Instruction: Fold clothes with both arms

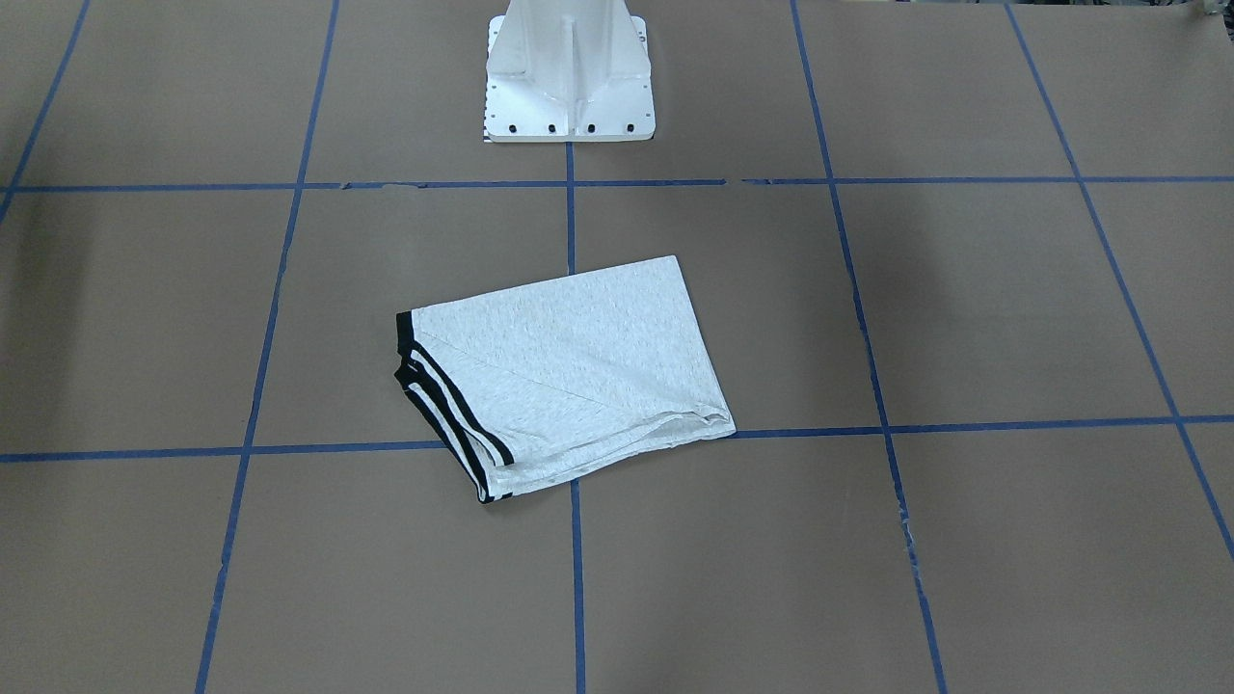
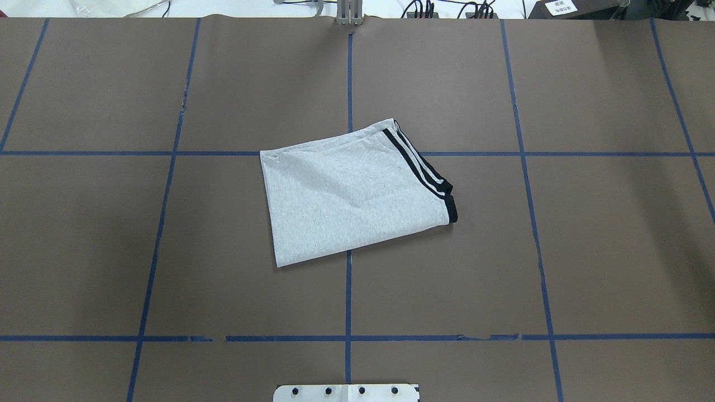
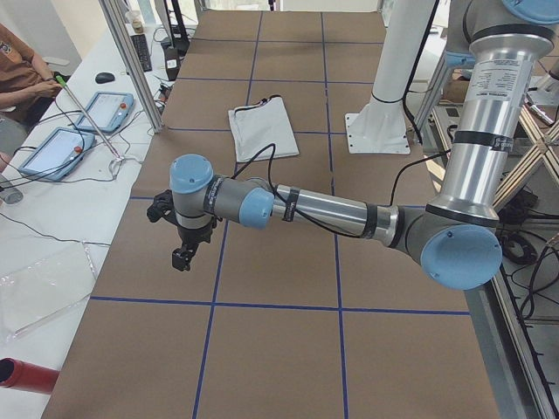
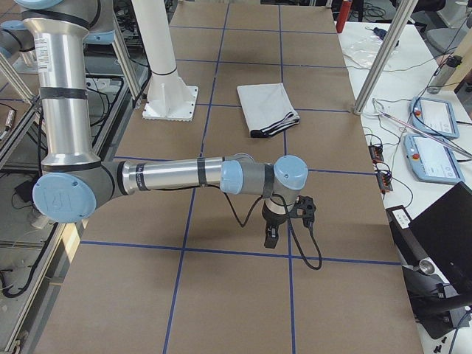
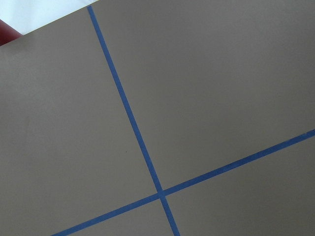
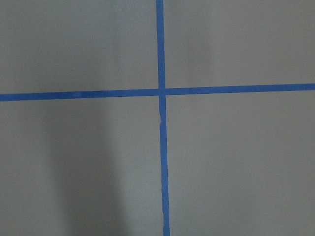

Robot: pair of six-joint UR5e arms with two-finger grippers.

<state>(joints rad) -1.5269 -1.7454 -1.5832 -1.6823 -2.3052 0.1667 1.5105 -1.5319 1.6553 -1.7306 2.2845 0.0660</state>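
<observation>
**Shirt lies folded in front of the pedestal, both grippers well out to either side**

The T-shirt (image 2: 357,192) lies as a compact folded rectangle on the table (image 2: 558,251), straight out in front of the white pedestal (image 1: 569,106) and about centred on it. Its long axis runs across the pedestal's front, slightly skewed. The black-and-white striped edge (image 2: 422,170) is turned to the pedestal's right-arm side, the plain folded edge to its left-arm side.

The left gripper (image 3: 182,259) hangs over bare table far out on the pedestal's left. The right gripper (image 4: 270,237) hangs likewise far out on its right. Both are well apart from the cloth, and I judge neither plainly nearer.

I see them only from the table ends, but their jaws stand open. Both wrist cameras show mostly brown surface and blue tape (image 6: 161,93).

To my eye the fold looks nearly done. Any further move means each arm reaching inward toward its own end of the shirt.
</observation>
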